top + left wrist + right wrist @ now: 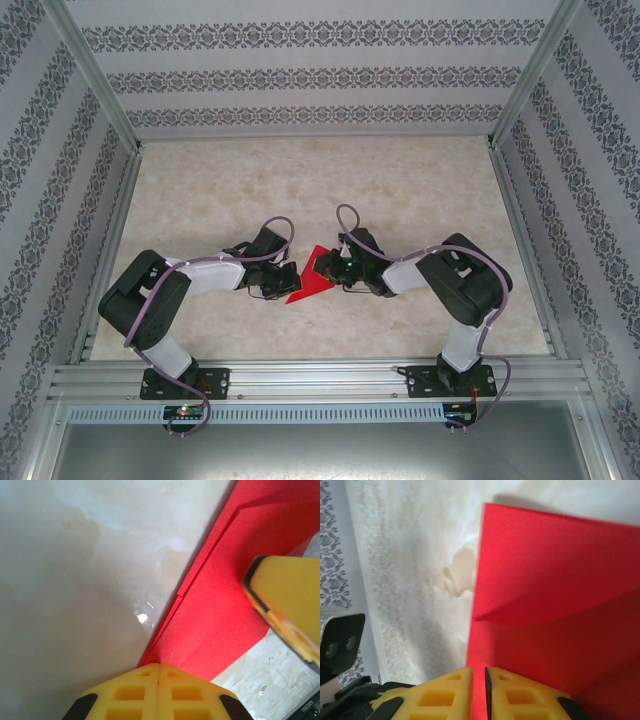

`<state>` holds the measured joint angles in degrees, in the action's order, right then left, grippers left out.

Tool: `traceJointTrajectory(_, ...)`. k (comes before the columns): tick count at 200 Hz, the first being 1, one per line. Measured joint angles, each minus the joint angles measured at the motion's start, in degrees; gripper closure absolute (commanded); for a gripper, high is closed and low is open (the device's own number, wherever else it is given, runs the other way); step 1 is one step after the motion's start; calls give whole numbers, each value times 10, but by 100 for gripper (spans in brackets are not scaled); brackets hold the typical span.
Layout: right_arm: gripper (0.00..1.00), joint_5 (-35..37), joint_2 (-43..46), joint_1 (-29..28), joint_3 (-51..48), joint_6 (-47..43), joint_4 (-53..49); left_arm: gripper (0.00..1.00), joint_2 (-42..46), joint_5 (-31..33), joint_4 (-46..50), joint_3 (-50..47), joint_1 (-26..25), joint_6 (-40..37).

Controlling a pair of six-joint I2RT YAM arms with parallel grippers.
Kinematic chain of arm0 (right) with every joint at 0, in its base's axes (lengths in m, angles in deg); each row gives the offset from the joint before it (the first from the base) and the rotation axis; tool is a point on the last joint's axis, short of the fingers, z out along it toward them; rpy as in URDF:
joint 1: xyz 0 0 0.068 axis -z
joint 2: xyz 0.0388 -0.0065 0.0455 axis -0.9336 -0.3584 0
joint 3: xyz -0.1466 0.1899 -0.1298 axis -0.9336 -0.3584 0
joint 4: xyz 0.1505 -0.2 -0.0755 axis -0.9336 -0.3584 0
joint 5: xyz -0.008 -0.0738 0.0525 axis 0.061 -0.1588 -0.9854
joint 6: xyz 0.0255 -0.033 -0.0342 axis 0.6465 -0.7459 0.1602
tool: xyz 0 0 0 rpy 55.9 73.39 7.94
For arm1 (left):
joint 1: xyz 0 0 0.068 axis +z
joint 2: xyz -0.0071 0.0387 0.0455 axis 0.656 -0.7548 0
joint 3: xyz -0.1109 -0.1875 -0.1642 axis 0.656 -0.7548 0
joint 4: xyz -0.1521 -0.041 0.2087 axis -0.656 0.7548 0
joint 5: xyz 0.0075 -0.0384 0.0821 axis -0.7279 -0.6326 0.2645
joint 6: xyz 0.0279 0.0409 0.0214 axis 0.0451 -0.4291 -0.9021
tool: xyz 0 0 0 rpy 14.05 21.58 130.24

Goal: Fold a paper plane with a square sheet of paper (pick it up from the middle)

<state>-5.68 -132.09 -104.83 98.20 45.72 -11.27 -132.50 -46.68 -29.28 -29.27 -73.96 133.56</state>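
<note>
Centrally on the pale marbled worktop (300, 190), a thin bright red paper sheet (312, 272) sits partly folded, between the two arms in the overhead view. The left tool (283, 283) meets its lower left point, and the right tool (337, 268) meets its right side.

In the left wrist view the sheet (225, 605) runs from the upper right of the frame to the bottom centre, with layered edges along its left side. The left tool (159, 690) has its yellow fingers pressed together at that pointed end; I cannot tell whether paper is caught between them.

In the right wrist view the sheet (545, 580) covers the right half, creased. The right tool (478, 695), at the bottom centre, is still closing, with the red paper showing through its narrow gap.
</note>
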Motion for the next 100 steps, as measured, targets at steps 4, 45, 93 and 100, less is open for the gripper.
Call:
traceJointTrajectory(4, 89, 0, 7, 1, 1, -10, -14, 94, 0, 1, 1, 0, 0, 0)
traceJointTrajectory(45, 93, 0, 38, -19, 32, -59, -111, 94, 0, 1, 1, 0, 0, -3)
traceJointTrajectory(93, 95, 10, 2, -68, 84, -64, -140, 95, 1, 2, 7, 0, 3, -3)
traceJointTrajectory(100, 96, 16, -5, -68, 88, -63, -141, 95, 1, 1, 6, 0, 5, -4)
